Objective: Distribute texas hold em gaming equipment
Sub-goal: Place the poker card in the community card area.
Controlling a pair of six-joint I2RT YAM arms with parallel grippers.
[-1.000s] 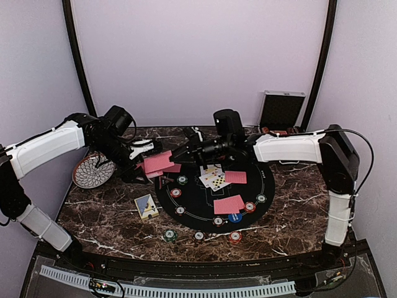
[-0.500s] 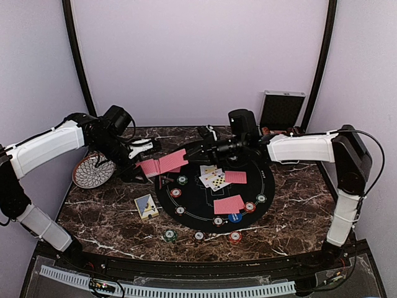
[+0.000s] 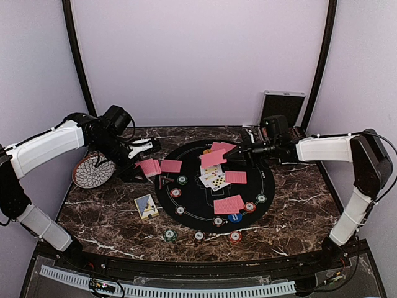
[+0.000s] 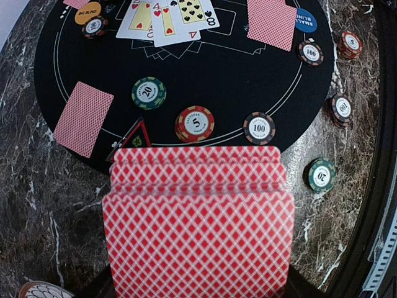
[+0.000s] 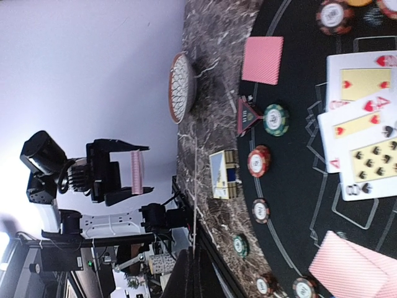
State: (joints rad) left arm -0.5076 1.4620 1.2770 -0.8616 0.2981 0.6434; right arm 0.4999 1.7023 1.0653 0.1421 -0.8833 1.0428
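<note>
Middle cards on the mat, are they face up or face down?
Face up. The fanned cards show white faces with hearts and spades, unlike the red-backed card nearby.

The top external camera sits high behind both bases and looks down and forward from well back, taking in the whole round mat [image 3: 198, 196], the left gripper [image 3: 144, 162] clamped on the deck [image 3: 151, 166] and the right gripper [image 3: 239, 151] with a red-backed card [image 3: 213, 158] at its tips. The left wrist camera rides close behind its claw and faces down past the deck (which fills the lower half) onto the mat ahead. The right wrist camera, rolled on its side, looks from its claw across the mat toward the left gripper, small and far ahead. All three views share the face-up cards [image 3: 213, 180] and the mat.
</note>
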